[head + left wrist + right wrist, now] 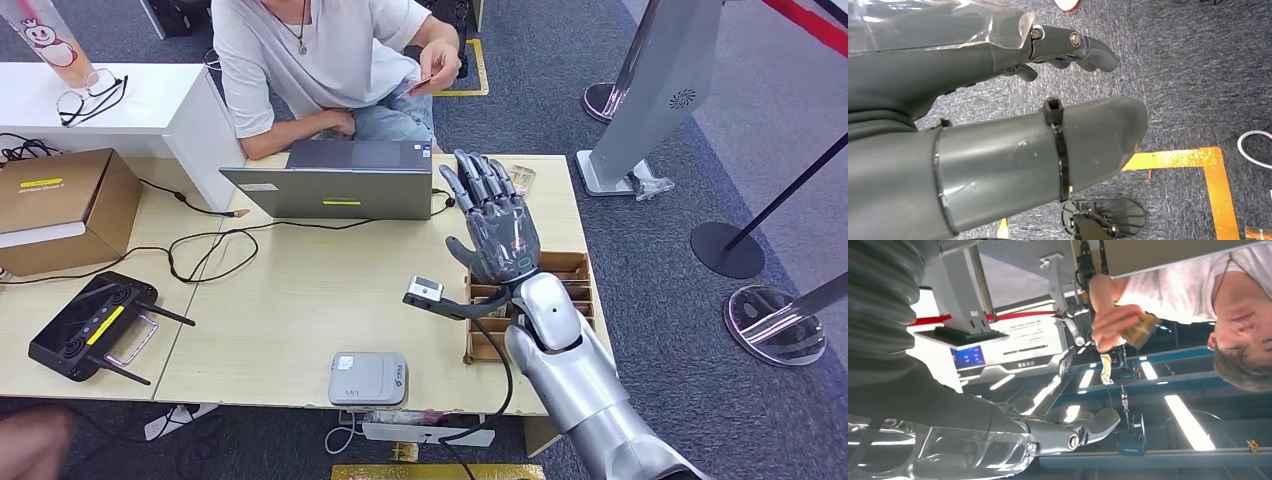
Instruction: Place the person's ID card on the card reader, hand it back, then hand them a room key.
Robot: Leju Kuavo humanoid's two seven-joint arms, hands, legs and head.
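Observation:
A person in a white shirt sits behind the laptop and holds the ID card [420,85] in their own raised hand; the card [1143,327] is also seen from the right wrist. My right hand [495,225] is lifted with its palm facing away from me over the table's right side, fingers spread, with nothing on it, a short way below the card. The grey card reader [368,378] lies near the table's front edge. A wooden card box [575,268] sits partly hidden under my right wrist. My left hand [998,125] hangs over the carpet, holding nothing.
A grey laptop [335,180] stands open between the person and me. A cardboard box [60,205] and a black controller [90,325] lie at the left, with cables across the table. A kiosk base [650,100] and stanchions [728,250] stand to the right.

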